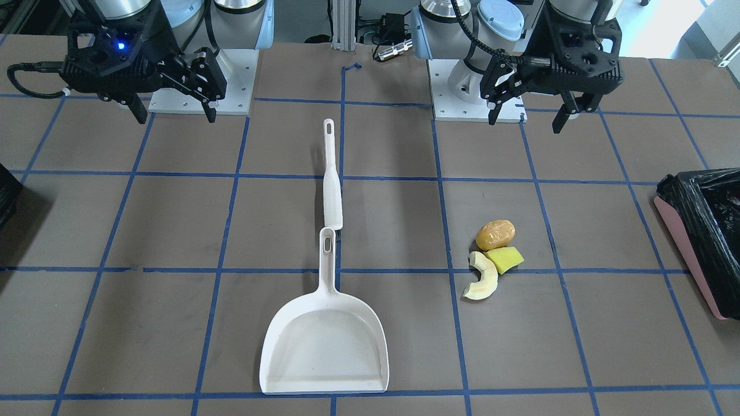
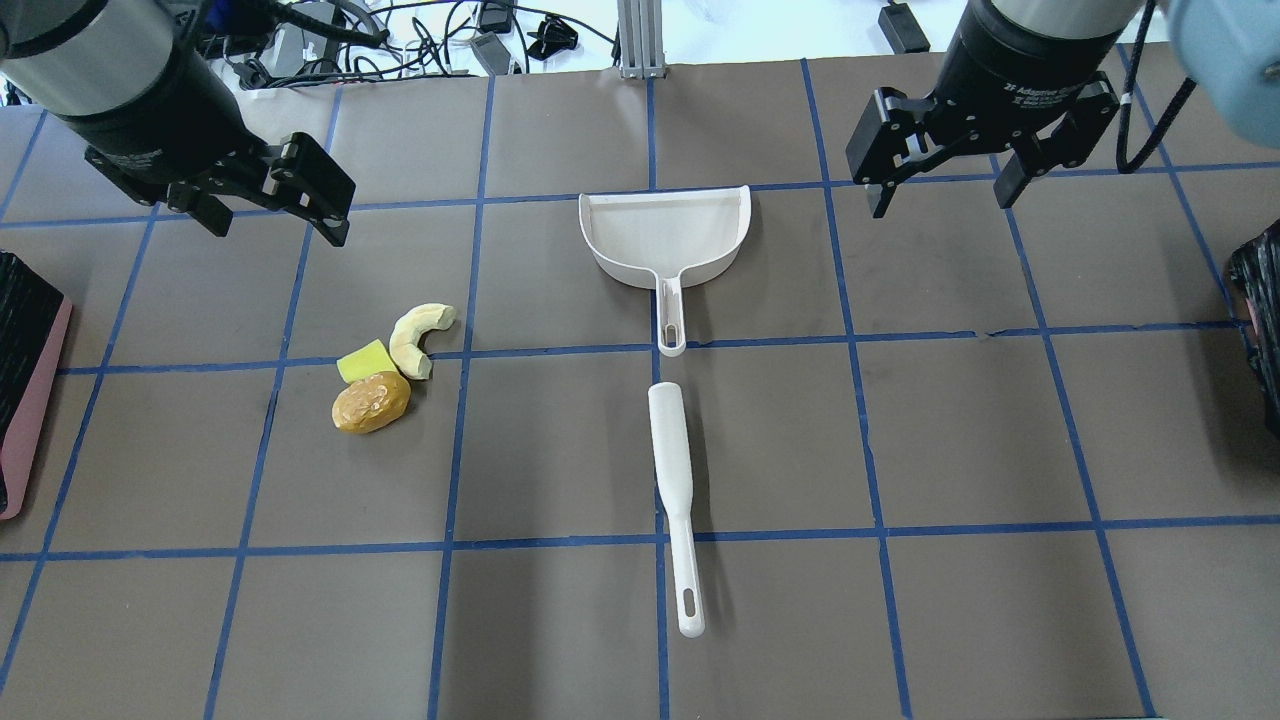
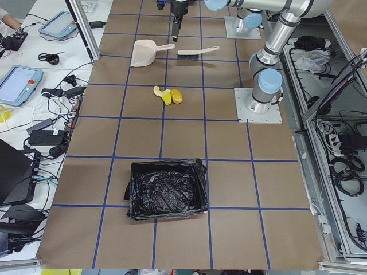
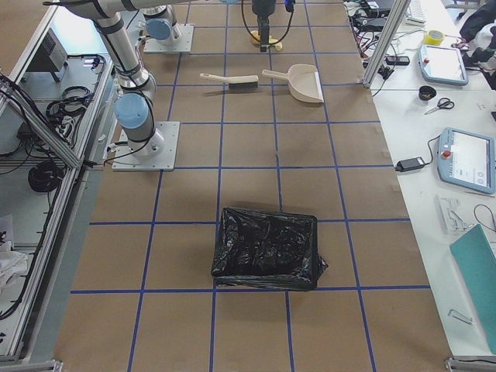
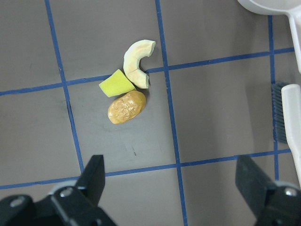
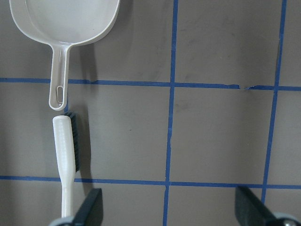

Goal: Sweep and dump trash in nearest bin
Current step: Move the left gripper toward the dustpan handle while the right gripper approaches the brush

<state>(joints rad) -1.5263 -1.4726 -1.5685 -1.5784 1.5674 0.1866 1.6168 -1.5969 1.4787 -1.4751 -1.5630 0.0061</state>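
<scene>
The trash lies together on the table: an orange-brown potato lump (image 2: 371, 402), a yellow wedge (image 2: 364, 361) and a pale crescent slice (image 2: 418, 338). All three also show in the left wrist view, the lump (image 5: 126, 107) lowest. My left gripper (image 2: 278, 225) hangs open and empty above the table, beyond the trash. The pink-sided bin (image 2: 25, 370) with its black bag stands at the table's left end. My right gripper (image 2: 942, 200) is open and empty, to the right of the white dustpan (image 2: 665, 235). The white brush (image 2: 672, 490) lies in line with the dustpan's handle.
A second dark bag-lined bin (image 2: 1262, 330) stands at the table's right edge. The brown table (image 2: 960, 440) is marked with a blue tape grid. The arm bases (image 1: 199, 81) stand at the robot's side.
</scene>
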